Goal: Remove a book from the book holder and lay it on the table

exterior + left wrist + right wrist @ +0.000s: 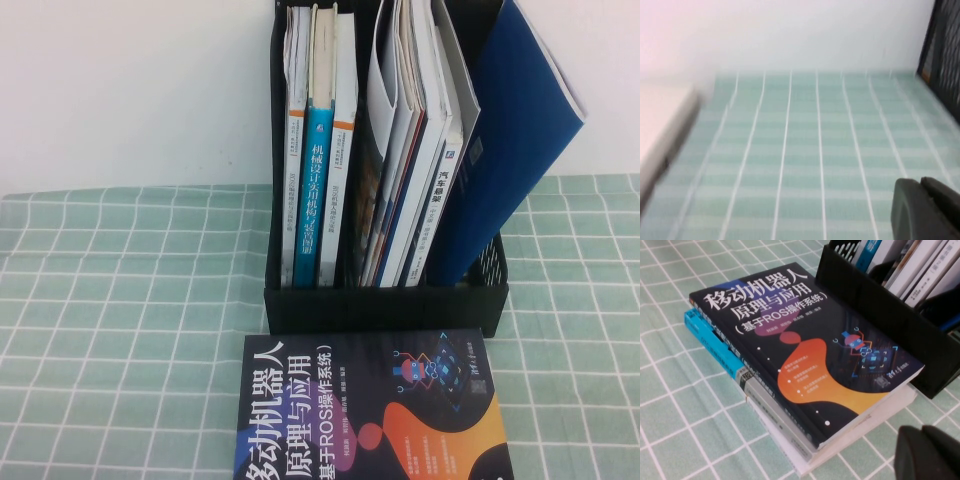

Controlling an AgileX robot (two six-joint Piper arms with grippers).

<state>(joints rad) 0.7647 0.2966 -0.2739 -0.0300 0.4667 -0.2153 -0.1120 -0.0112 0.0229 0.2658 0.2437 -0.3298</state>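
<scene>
The book [370,410], dark with a white Chinese title and orange and purple blobs, lies flat in front of the book holder [385,310] at the near edge of the high view. In the right wrist view the book [800,350] rests on top of a cyan book [715,347] and a white one [850,432] on the table [680,405]. My right gripper [921,432] is shut and empty, well above the stack's height and short of the stack, apart from it. My left gripper [918,182] is shut and empty above bare table [805,150], left of the holder's perforated side [945,65]. Neither gripper shows in the high view.
The holder [875,315] still holds several upright books, among them a cyan-spined one [318,190]. A plain royal-blue thin book [520,130] leans out at its right. A white wall stands behind. Grid cloth [120,300] spreads left and right of the holder.
</scene>
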